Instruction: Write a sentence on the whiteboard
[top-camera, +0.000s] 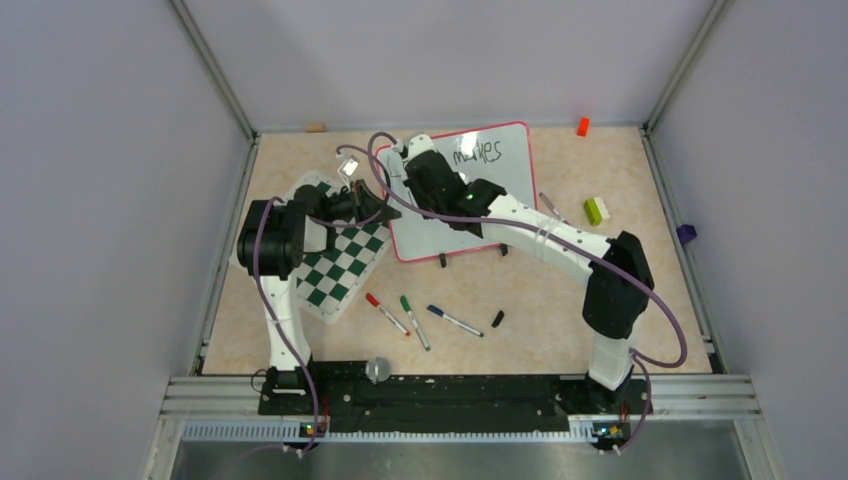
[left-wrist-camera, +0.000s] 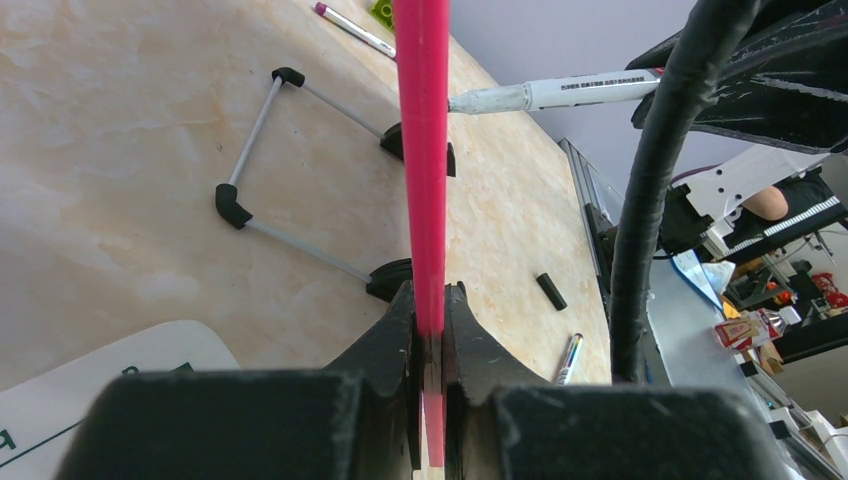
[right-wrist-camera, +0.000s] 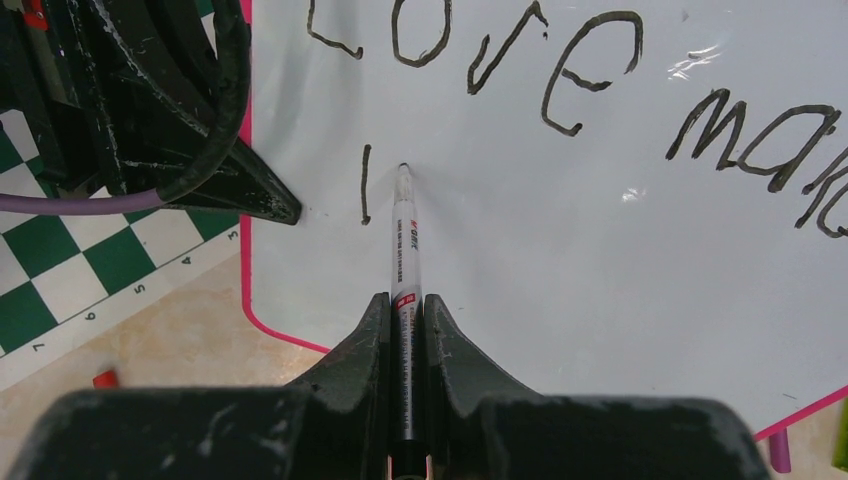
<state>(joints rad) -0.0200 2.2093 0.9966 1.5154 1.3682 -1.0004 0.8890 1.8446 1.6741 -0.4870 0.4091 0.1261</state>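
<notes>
The whiteboard (top-camera: 505, 175), white with a red frame, stands tilted at the table's middle back. In the right wrist view the sentence (right-wrist-camera: 560, 70) reads "Love mak…" along the board's (right-wrist-camera: 600, 290) top. One short vertical stroke (right-wrist-camera: 365, 185) stands below it at the left. My right gripper (right-wrist-camera: 404, 300) is shut on a white marker (right-wrist-camera: 404, 245), whose tip touches the board just right of that stroke. My left gripper (left-wrist-camera: 428, 300) is shut on the board's red frame edge (left-wrist-camera: 424, 150). In the top view it is at the board's left edge (top-camera: 385, 212).
A green-and-white checkered mat (top-camera: 340, 262) lies left of the board. Red (top-camera: 386, 313), green (top-camera: 414, 321) and blue (top-camera: 454, 320) markers and a black cap (top-camera: 497, 319) lie in front. A green-white block (top-camera: 597, 209) and an orange block (top-camera: 582, 126) lie at the right.
</notes>
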